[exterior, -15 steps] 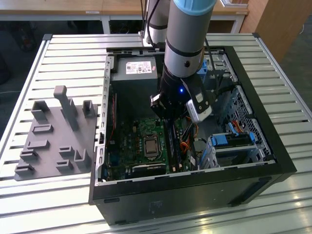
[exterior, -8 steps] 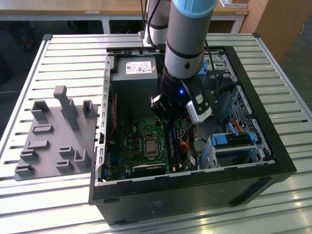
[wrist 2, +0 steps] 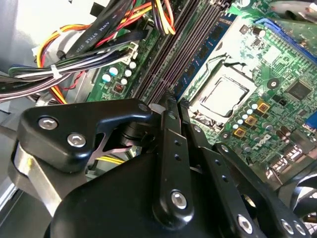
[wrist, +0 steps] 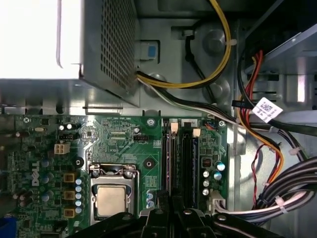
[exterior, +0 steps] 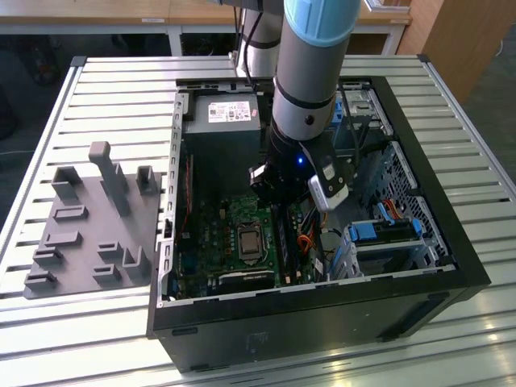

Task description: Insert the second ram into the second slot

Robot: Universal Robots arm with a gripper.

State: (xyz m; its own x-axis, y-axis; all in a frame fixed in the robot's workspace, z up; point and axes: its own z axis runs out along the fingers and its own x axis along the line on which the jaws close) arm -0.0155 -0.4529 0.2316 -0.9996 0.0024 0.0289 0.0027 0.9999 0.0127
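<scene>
My gripper hangs inside the open computer case, low over the motherboard. In both wrist views its black fingers stand pressed together, shut, with nothing visible between them, and their tips are right above one end of the memory slots. One slot, on the side nearest the processor socket, holds a blue stick with dark chips. I cannot tell whether that stick is the second ram.
Bundled cables run close beside the slots. A grey power supply box fills the case's far end, and drive bays sit at the exterior view's right. A grey holder fixture lies on the slatted table left of the case.
</scene>
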